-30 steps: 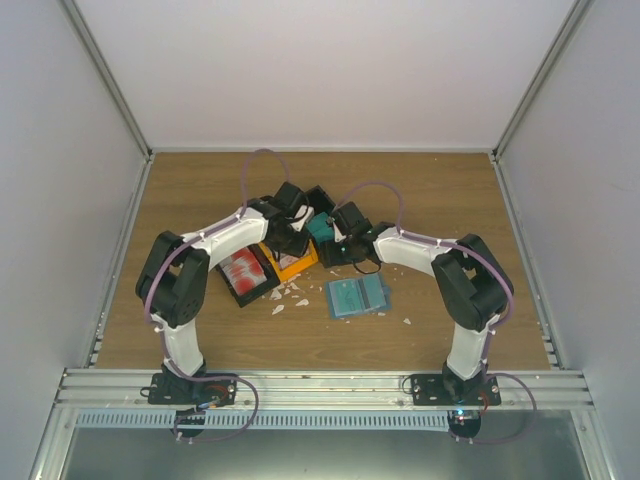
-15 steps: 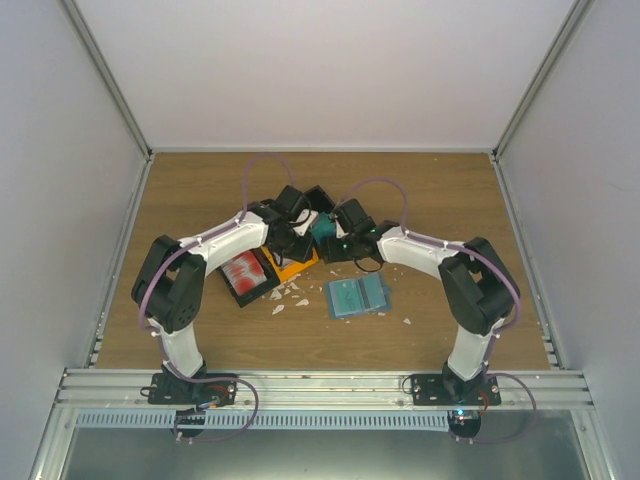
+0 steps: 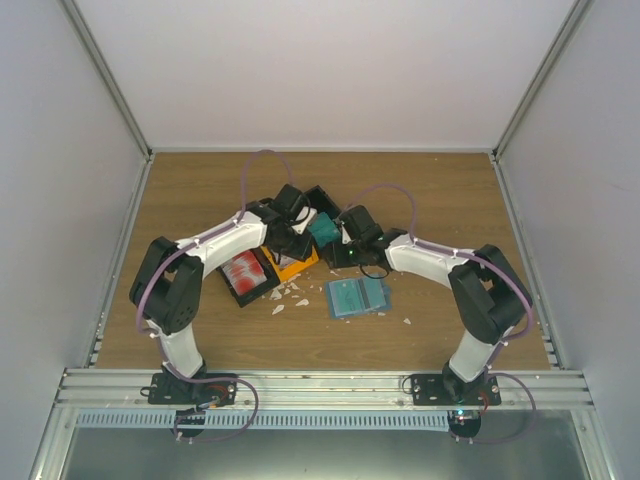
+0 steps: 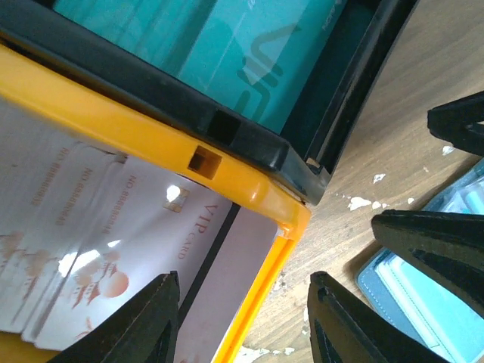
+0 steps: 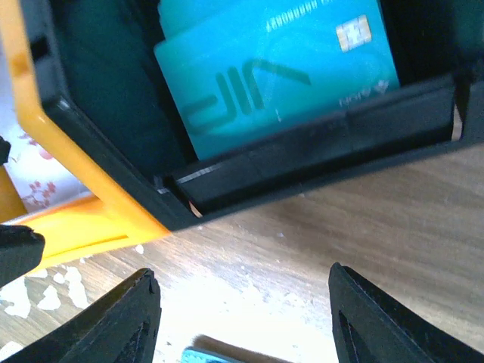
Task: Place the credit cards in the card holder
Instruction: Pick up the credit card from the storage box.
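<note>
Nearest the arm bases, the card holder (image 3: 357, 296) lies flat and alone on the wooden table (image 3: 450, 190), with white scraps (image 3: 290, 295) strewn just to its left. Just beyond sit 3 bins pressed together. A black bin (image 3: 270, 280) on the left holds the red-and-white credit cards (image 3: 243, 270), an orange bin (image 3: 297, 265) sits in the middle, and a farther black bin (image 5: 302, 162) holds teal cards (image 5: 280, 68). Both arms reach in over this cluster. The left gripper (image 4: 246, 329) has its 2 fingers about half open with nothing between them, and it hangs over the orange bin's corner, where pale cards with reddish print (image 4: 113, 249) lie stacked. The right gripper (image 5: 242, 325) is part open and empty, poised above bare wood just in front of the teal bin's near wall. Teal cards are already in the holder, so the task looks well under way. The cards should be light, stiff and slick. Lying flat in a walled bin, they offer no side to pinch, so 1 likely has to be tipped against a wall and taken by a short edge, at the risk of lifting 2 at once. The holder looks soft and light enough to slide, so the other gripper would probably need to pin it by an edge.
</note>
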Controlling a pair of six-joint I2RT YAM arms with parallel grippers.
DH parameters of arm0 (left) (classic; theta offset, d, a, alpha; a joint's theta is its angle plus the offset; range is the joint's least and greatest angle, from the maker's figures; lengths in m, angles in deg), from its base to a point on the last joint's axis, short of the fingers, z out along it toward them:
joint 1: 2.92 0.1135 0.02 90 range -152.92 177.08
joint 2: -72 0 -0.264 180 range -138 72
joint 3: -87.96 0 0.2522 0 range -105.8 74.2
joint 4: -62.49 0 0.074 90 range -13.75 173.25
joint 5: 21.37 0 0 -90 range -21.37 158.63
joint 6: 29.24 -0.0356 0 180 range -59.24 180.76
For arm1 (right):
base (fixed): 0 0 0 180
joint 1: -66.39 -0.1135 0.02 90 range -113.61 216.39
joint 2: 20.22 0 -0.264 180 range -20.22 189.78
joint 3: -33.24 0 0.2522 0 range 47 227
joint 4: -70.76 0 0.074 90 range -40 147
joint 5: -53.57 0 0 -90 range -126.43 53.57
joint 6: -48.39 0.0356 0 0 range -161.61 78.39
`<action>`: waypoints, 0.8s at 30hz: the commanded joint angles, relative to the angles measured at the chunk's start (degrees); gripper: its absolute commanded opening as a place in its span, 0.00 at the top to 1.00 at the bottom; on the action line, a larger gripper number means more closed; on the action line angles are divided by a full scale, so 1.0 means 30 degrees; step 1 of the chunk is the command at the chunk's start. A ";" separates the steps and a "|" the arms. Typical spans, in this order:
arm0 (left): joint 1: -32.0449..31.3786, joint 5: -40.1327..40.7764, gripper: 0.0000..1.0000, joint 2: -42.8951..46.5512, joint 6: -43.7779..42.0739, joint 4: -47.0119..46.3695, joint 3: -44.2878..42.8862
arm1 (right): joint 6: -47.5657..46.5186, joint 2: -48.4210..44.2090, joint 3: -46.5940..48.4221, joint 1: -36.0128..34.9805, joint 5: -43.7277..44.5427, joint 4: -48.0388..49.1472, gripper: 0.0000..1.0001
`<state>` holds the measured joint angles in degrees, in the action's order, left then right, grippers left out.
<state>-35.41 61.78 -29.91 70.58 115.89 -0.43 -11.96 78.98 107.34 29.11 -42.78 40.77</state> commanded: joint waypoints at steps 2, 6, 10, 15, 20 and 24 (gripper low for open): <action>-0.0126 -0.1081 0.51 -0.1238 -0.0523 -0.0309 0.0384 | 0.0385 -0.0662 -0.0724 0.0033 -0.0187 0.0625 0.38; -0.0127 -0.1142 0.53 -0.1587 -0.0677 -0.0193 0.0146 | 0.0428 -0.0765 -0.1025 0.0044 -0.0227 0.0771 0.38; -0.0127 -0.1138 0.66 -0.1535 -0.0755 -0.0102 -0.0109 | 0.0484 -0.0831 -0.1120 0.0068 -0.0257 0.0810 0.38; -0.0127 -0.1385 0.84 -0.0792 -0.0900 -0.0113 -0.0265 | 0.0370 -0.1034 -0.1077 0.0064 -0.0419 0.0708 0.38; -0.0127 -0.0977 0.94 -0.0403 -0.1003 0.0173 -0.0362 | 0.0203 -0.1176 -0.0847 0.0091 -0.0380 0.0441 0.38; -0.0127 -0.0420 0.97 0.0047 -0.0968 0.0335 -0.0344 | 0.0275 -0.1293 -0.0650 0.0081 -0.0392 0.0466 0.38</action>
<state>-35.39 60.14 -32.97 67.59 116.00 -0.67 -11.13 76.62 104.45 29.18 -44.03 41.62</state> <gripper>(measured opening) 0.048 0.622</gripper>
